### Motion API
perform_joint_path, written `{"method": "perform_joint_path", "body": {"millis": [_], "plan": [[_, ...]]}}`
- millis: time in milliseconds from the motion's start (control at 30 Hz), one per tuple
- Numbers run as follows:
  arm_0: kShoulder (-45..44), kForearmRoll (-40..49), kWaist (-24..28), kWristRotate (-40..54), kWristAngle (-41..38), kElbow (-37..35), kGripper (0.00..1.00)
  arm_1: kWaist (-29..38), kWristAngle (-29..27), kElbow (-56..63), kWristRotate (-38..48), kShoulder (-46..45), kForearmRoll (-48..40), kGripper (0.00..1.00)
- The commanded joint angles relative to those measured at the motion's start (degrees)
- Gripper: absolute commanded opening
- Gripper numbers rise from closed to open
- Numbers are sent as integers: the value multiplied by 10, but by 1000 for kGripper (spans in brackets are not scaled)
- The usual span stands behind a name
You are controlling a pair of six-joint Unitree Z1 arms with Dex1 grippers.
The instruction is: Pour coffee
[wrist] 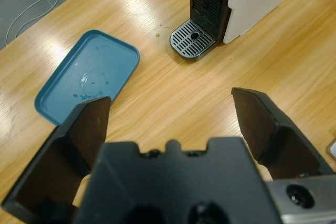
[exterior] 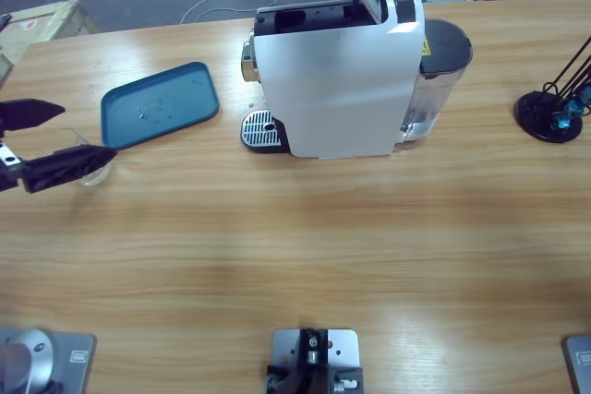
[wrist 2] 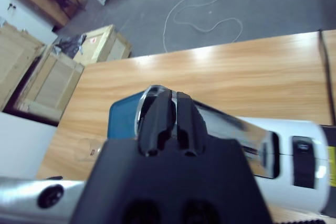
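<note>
The left gripper (exterior: pixel 51 140) hovers at the counter's (exterior: pixel 295 246) left edge with its fingers (wrist: pixel 86 129) spread wide, and a small clear glass (exterior: pixel 88 165) stands right at the lower fingertip; whether it holds coffee I cannot tell. Beyond it lies the blue tray (exterior: pixel 159 104), then the coffee machine (exterior: pixel 342 80) with its drip grate (exterior: pixel 259 128) facing the tray. The right gripper (wrist 2: pixel 169 121) hangs above the machine, fingers pressed together, so the left arm is much nearer the glass.
</note>
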Motion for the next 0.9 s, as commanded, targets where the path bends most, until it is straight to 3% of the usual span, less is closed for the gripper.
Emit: {"method": "perform_joint_path", "body": {"millis": [33,333,467,900], "plan": [[18,1,-7,-6,-8,-1,991,33,27,9,-7,113,1,0],[12,2,-7,-6,-8,1,991,60,36,25,0,161,7,0],[10,3,-7,-6,-8,0,991,60,38,20,7,175,50,0],[14,13,-7,-5,-8,-13,991,21,55,16,12,206,84,0]]}}
